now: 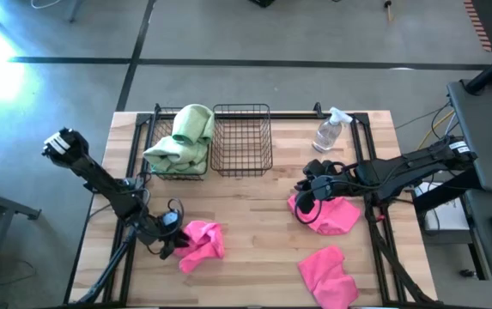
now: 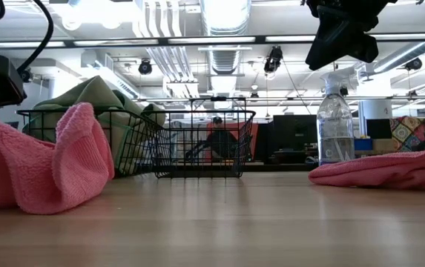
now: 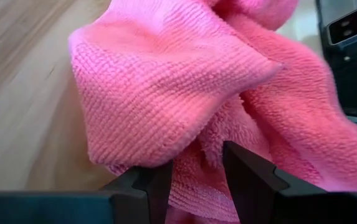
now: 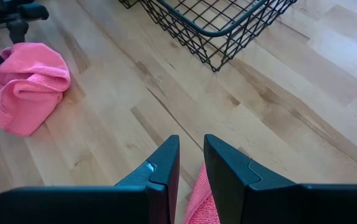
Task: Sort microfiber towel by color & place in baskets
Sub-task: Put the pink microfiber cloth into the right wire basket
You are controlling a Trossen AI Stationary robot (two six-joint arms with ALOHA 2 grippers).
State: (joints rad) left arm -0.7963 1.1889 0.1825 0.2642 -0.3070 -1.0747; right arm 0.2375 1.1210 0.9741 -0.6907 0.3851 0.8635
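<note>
Three pink towels lie on the table. One is near the left edge, at my left gripper, which is part open. The second lies flat under my right gripper. That gripper hangs well above the table, its fingers a narrow gap apart and holding nothing. The third pink towel lies at the near edge. Green towels are heaped in the left basket. The right basket holds nothing. My left gripper has its two fingers apart at a bunched fold of the pink towel, coming in low from the table's left side. Several layers fill the gap. The towel's bulk rests on the table, slack.
A clear spray bottle stands upright right of the baskets at the far edge. Bare wood lies between the two arms and in front of the baskets. A black frame rail runs along the table's right side.
</note>
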